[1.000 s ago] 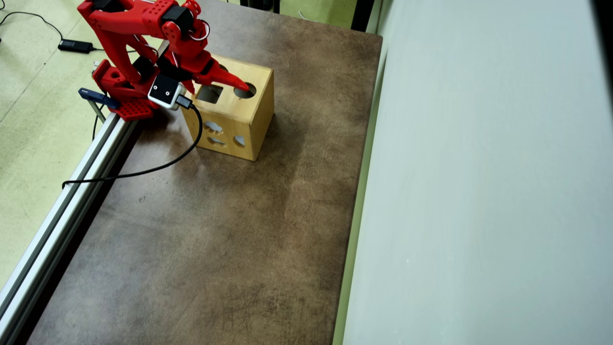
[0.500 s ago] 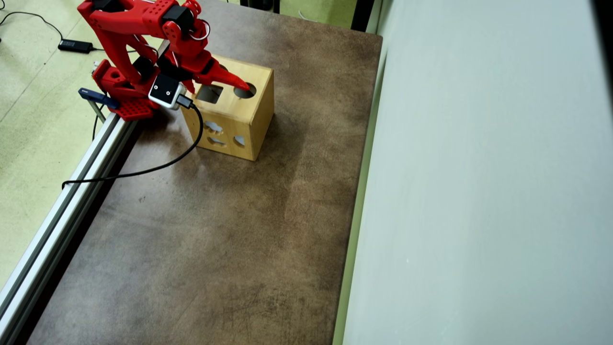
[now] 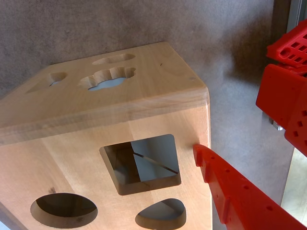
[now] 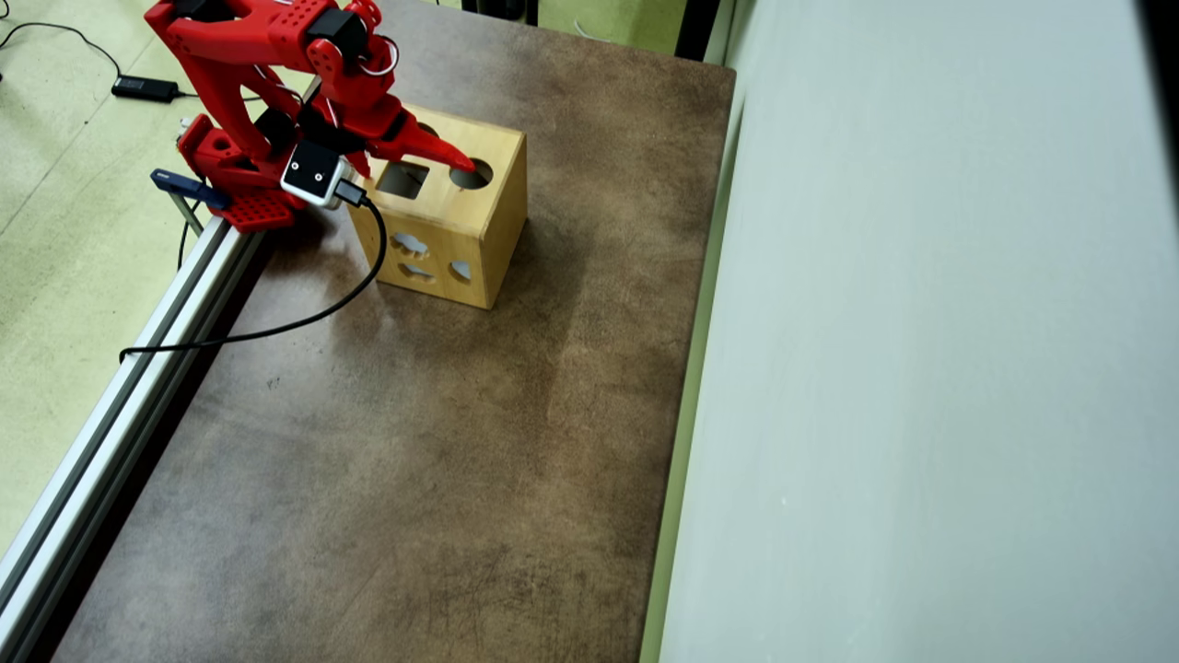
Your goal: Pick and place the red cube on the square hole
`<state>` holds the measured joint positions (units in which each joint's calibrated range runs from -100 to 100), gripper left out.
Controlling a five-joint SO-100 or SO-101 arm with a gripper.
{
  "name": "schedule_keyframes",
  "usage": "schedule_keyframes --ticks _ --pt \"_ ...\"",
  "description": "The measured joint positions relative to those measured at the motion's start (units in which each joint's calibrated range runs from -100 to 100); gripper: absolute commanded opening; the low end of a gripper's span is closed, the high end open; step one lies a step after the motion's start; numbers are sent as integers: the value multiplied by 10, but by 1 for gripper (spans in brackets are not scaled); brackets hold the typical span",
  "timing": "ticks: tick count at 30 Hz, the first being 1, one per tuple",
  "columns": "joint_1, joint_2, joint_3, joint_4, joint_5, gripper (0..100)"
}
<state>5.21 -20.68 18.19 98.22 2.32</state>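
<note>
Nowhere in either view does the red cube show: not on the brown surface, not on the wooden box, and not visibly in the claw. It may already lie inside the box, though the part of the interior seen through the opening shows no red.

The square hole sits in the box's top face, with a round hole at about seven o'clock from it and a rounded-triangle hole at six o'clock in the wrist view. One claw finger lies at roughly four o'clock from the square hole, just beside the box's top edge; the second finger is not clearly seen, but the claw is fully open, and nothing shows in its hold.

In the overhead view the claw tip reaches over the round hole, at three o'clock from the square hole. Any further move, I judge, turns on first finding the cube.
</note>
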Motion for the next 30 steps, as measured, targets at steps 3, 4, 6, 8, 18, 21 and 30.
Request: schedule_keyframes --ticks 3,4,6,8,18,21,30 --pt "0 0 0 0 0 80" --pt "0 0 0 0 0 80" --pt "0 -1 0 0 0 80" --pt "0 -1 0 0 0 80" --pt "0 -9 2 0 0 80" --pt "0 -33 8 0 0 80" --pt "0 -110 8 0 0 80"
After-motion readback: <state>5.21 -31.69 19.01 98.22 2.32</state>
